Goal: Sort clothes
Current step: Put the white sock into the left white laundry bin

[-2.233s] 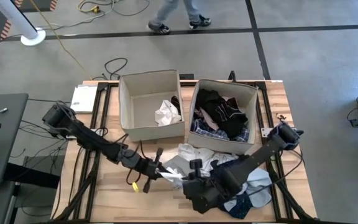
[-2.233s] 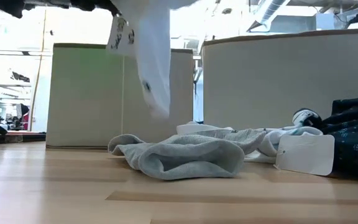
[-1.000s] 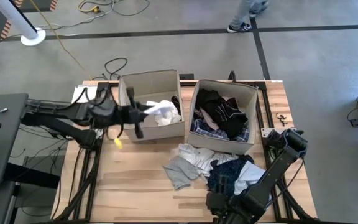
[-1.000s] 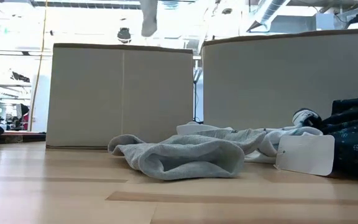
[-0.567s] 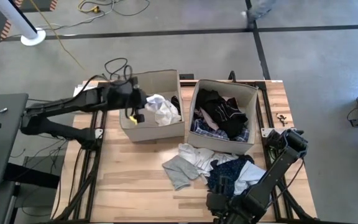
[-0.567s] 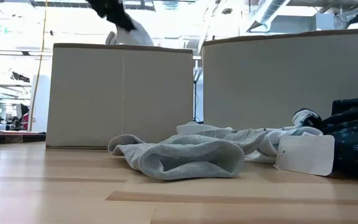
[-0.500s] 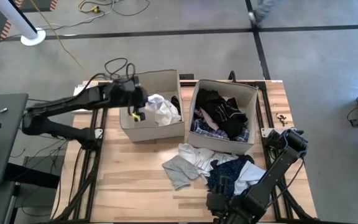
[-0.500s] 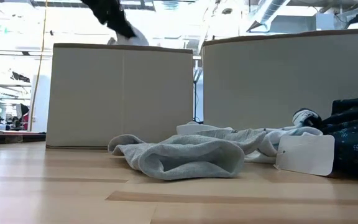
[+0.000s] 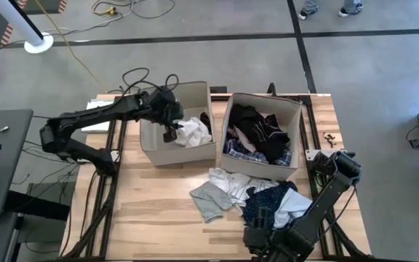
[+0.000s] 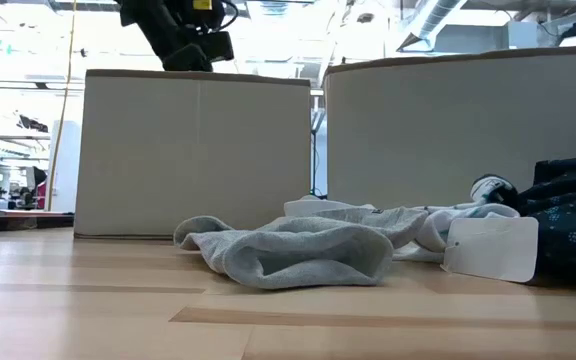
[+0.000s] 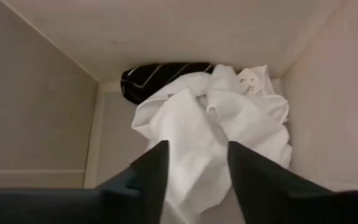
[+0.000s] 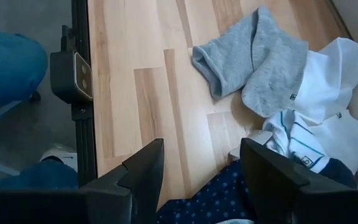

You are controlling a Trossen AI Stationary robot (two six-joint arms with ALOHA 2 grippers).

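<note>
Left gripper (image 9: pixel 172 131) inside left box (image 9: pixel 153 149), just above white garment (image 11: pixel 213 124); fingers parted, gripping nothing. Box walls close on three sides, bare floor left of the cloth. White garment crumpled, black striped piece (image 11: pixel 160 76) behind it in the corner. Right gripper (image 12: pixel 201 171) low at near table edge, fingers apart, empty, over the navy dotted cloth. Grey garment (image 9: pixel 209 200), white and navy dotted (image 9: pixel 264 207) heaped before right box (image 9: pixel 297 109), itself full of dark clothes.

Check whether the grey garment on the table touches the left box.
Apart. The low view shows bare table between the grey garment and the left box behind; the high view agrees.
</note>
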